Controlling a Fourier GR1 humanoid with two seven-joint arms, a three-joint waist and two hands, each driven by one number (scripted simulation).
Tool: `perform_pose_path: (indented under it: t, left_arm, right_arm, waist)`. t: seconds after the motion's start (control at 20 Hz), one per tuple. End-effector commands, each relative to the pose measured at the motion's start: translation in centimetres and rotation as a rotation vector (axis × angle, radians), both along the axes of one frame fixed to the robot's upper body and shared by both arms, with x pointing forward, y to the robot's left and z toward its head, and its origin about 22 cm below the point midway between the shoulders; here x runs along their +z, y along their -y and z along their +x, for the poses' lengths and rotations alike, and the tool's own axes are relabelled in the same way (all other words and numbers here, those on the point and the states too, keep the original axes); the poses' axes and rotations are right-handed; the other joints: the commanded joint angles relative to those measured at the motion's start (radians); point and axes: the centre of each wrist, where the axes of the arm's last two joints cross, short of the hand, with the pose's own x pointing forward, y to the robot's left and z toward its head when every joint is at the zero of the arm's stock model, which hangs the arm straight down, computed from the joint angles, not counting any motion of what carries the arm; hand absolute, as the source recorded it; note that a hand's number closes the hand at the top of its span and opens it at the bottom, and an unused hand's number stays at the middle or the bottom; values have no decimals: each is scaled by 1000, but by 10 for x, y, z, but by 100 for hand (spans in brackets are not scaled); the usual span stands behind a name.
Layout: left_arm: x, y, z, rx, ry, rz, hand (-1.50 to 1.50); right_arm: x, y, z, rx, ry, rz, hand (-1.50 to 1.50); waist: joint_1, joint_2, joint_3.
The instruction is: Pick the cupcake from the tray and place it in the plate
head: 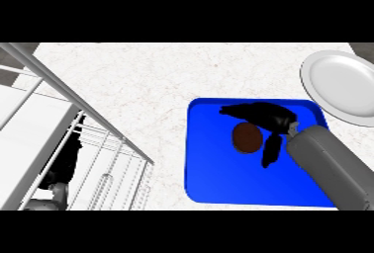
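White speckled countertop (146, 84) under even light, flanked at left by a white wire rack (110, 163) with a slanted rail.

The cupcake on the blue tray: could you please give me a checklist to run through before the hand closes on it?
1. Cupcake sits on the blue tray: ok.
2. Right hand is at the cupcake, with fingers past its far side and thumb at its right: ok.
3. Right hand curled round the cupcake: not ok, it is open.
4. Fingers or thumb touching the cupcake: cannot tell.
5. Plate is in view by the tray's far right corner: ok.
6. Left hand is away from the tray, behind the wire rack: ok.
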Motion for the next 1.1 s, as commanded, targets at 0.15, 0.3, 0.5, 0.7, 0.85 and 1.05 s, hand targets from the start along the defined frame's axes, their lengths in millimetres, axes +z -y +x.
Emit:
perform_pose_path:
  t: [0.15,0.3,0.5,0.7,0.85,1.05]
  left_arm:
    - [-33,8,-1,-28,-91,-34,0]
    - [-25,24,-9,-26,-99,-34,0]
    - [-31,17,-1,-21,-90,-56,0]
    - [-23,5,3,-16,-113,-53,0]
    - [-15,15,-7,-23,-92,-56,0]
    - [-15,13,2,-25,-94,-41,0]
  right_arm:
    - [-11,0,-3,57,42,-47,150]
    - [-21,19,-6,70,90,2,150]
    - [-19,15,8,67,118,13,150]
    - [-7,7,12,-16,252,69,150]
    - [-5,41,23,-303,253,37,150]
    - [17,72,43,-618,342,13,150]
  waist:
    - [-12,14,-19]
    - [-9,12,-18]
    - [-4,17,-18]
    - [-14,14,-18]
    - [-11,13,-18]
    - [-13,24,-18]
